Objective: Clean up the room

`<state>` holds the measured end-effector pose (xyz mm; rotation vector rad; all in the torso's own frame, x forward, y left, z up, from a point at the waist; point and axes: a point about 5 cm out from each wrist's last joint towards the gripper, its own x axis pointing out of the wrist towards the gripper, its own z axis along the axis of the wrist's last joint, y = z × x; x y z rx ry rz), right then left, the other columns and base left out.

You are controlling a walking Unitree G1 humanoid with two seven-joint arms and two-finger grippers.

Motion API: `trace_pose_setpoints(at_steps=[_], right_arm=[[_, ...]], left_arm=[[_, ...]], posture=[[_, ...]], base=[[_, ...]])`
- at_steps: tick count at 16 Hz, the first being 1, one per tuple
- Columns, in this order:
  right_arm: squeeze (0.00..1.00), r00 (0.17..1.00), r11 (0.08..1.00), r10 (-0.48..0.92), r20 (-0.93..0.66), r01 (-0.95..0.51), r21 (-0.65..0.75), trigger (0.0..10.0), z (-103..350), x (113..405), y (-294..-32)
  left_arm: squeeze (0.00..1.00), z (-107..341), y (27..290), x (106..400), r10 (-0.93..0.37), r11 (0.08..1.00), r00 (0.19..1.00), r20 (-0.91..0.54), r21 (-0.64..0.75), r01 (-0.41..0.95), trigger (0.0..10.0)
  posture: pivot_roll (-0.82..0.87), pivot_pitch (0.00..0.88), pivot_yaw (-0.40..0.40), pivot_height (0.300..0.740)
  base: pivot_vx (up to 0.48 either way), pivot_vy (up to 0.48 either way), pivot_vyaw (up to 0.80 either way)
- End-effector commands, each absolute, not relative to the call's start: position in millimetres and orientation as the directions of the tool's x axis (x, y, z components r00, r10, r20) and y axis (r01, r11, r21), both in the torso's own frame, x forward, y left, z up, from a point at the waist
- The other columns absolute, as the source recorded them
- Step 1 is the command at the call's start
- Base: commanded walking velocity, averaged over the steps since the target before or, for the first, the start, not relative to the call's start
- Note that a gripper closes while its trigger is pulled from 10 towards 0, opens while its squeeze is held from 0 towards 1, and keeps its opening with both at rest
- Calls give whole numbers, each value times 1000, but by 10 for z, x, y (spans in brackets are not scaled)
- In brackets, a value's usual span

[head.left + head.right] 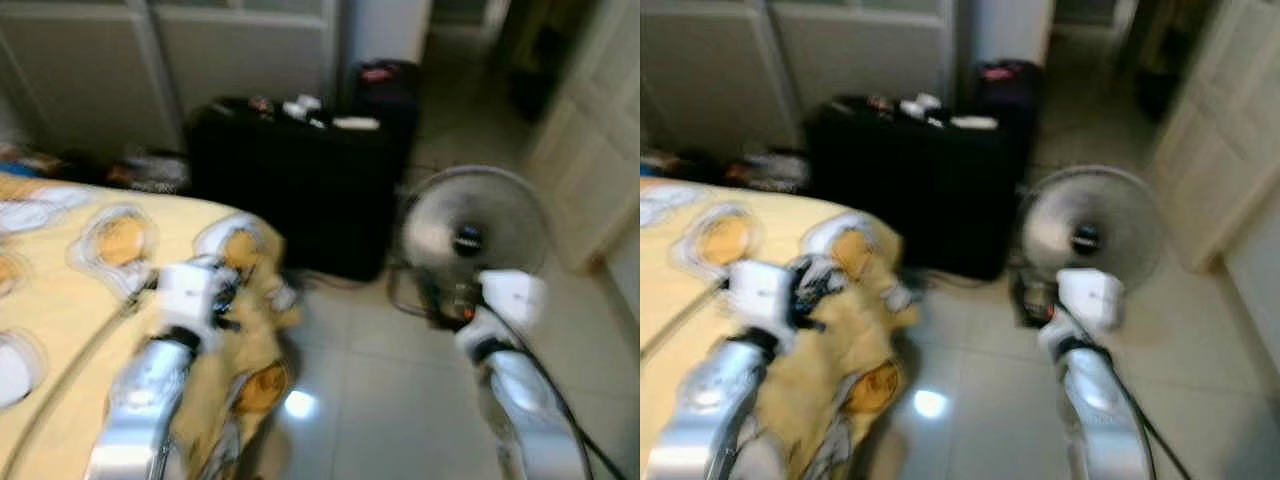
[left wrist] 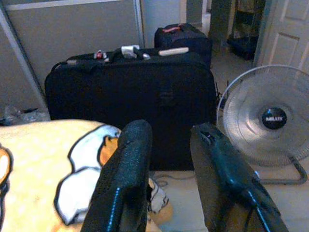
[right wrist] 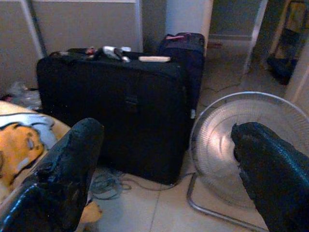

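A bed under a yellow cartoon-egg blanket [image 1: 120,300] lies on my left, its corner hanging toward the tiled floor. My left gripper [image 2: 169,133] hovers over that blanket corner, open, with nothing between its fingers [image 2: 130,159]. My right gripper [image 3: 169,135] is held above the floor, pointing at a standing fan [image 1: 470,230], and its fingers are spread wide and empty. The head views are blurred.
A large black suitcase [image 1: 290,180] stands against the wall past the bed, with small items [image 1: 330,115] on top. A smaller dark bag [image 1: 385,85] sits behind it. Clutter [image 1: 150,170] lies by the wall, cables [image 3: 108,186] by the suitcase. A white door [image 1: 590,150] is on the right.
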<state>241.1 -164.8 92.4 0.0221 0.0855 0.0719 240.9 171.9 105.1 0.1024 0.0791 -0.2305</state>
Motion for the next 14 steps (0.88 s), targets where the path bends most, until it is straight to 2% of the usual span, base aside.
trace_pose_setpoints(at_steps=[1,8,11,14], right_arm=[[0,995,999,48,-89,-46,14,10000,912,2394,-1744],[0,994,997,74,-83,-75,-5,10000,882,2362,-1781],[0,988,999,36,-149,-37,-3,10000,775,2336,-1768],[0,992,998,31,-125,-37,-45,10000,780,2327,-1809]], left_arm=[[0,1102,1637,2413,-248,964,967,-58,82,252,10000],[0,1080,1692,2332,-211,976,977,-30,48,213,10000],[0,1064,1751,2311,-185,981,982,-33,55,186,10000],[0,1025,1770,2295,-163,984,986,-37,64,165,10000]], posture=[[-31,0,6,740],[-29,0,-13,740],[-31,0,-17,740],[-32,0,-18,740]], base=[[450,0,0],[438,0,0],[0,0,0],[0,0,0]])
